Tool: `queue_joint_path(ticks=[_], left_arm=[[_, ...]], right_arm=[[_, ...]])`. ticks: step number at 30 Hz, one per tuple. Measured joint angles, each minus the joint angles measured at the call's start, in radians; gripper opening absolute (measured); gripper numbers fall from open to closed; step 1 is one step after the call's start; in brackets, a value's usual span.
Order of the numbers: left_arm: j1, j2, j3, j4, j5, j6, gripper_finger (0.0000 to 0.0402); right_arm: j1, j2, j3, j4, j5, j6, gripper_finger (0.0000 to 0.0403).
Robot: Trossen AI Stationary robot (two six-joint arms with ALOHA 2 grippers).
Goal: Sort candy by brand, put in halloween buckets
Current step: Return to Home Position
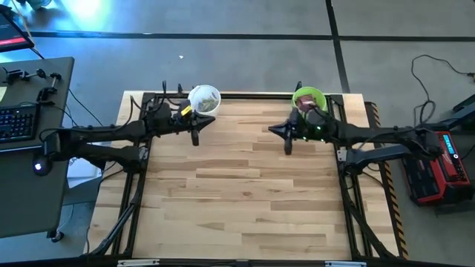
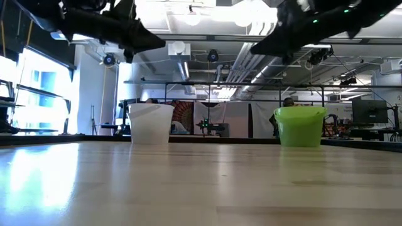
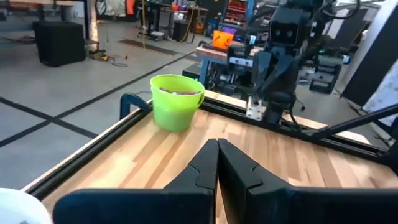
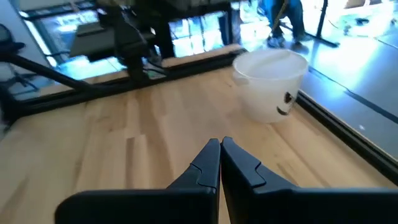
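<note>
arms above the table (image 1: 245, 200)
left gripper (image 1: 196, 138), right gripper (image 1: 288, 146) fingers together; white bucket (image 1: 204, 99) 11 o'clock, green bucket (image 1: 309, 97) 1 o'clock

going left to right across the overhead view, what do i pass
keyboard → white bucket → green bucket → red box. The left gripper and right gripper each overlap a bucket sideways, so they are left out.

Robotics lab: exposed ceiling ducts (image 2: 242, 63), bare concrete floor (image 1: 245, 55), cluttered equipment benches (image 3: 227, 46), a desk keyboard (image 1: 16, 122).
</note>
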Motion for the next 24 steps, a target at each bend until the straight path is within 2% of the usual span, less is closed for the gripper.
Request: queue_joint_path(ticks=[10, 17, 24], left_arm=[[-0.001, -0.033, -0.08, 0.045, 0.048, 0.002, 0.0], [0.006, -0.036, -0.084, -0.061, 0.078, 0.044, 0.0], [0.006, -0.118, -0.231, 0.084, 0.077, -0.005, 0.0]], right_arm=[[0.001, -0.29, -0.137, -0.082, -0.055, -0.012, 0.0], [-0.019, -0.473, -0.299, -0.08, -0.096, -0.008, 0.0], [-0.019, -0.659, -0.442, -0.082, -0.098, 0.019, 0.0]])
